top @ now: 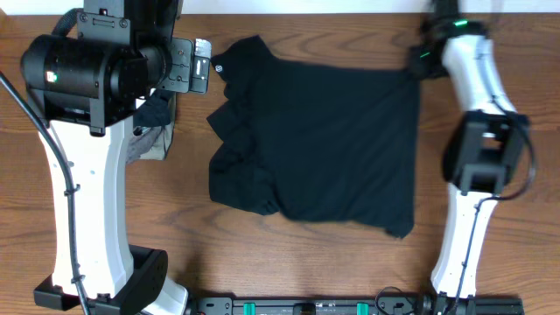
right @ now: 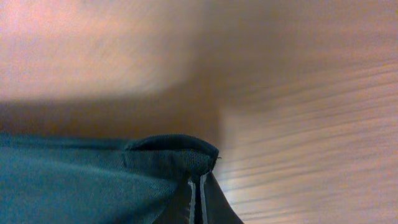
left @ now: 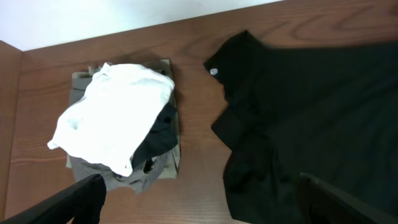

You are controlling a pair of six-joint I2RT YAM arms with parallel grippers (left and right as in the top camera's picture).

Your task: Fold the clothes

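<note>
The clothes, a black shirt (top: 332, 140), lie spread on the wooden table with the sleeves and collar bunched at the left side. A small white round logo (left: 214, 71) shows near the shirt's top left. My right gripper (top: 418, 63) is at the shirt's far right corner, low on the table. In the right wrist view the right gripper (right: 198, 186) is shut, with a fold of the shirt's edge (right: 180, 155) pinched between its jaws. My left gripper (left: 199, 202) hangs open above the table between the shirt (left: 298, 112) and a side pile, holding nothing.
A white garment (left: 118, 112) lies on a grey one (left: 124, 177) left of the shirt, partly under the left arm (top: 87, 105) in the overhead view. The table's far edge (left: 124, 34) meets a white wall. The right arm's base (top: 464, 254) stands at the right.
</note>
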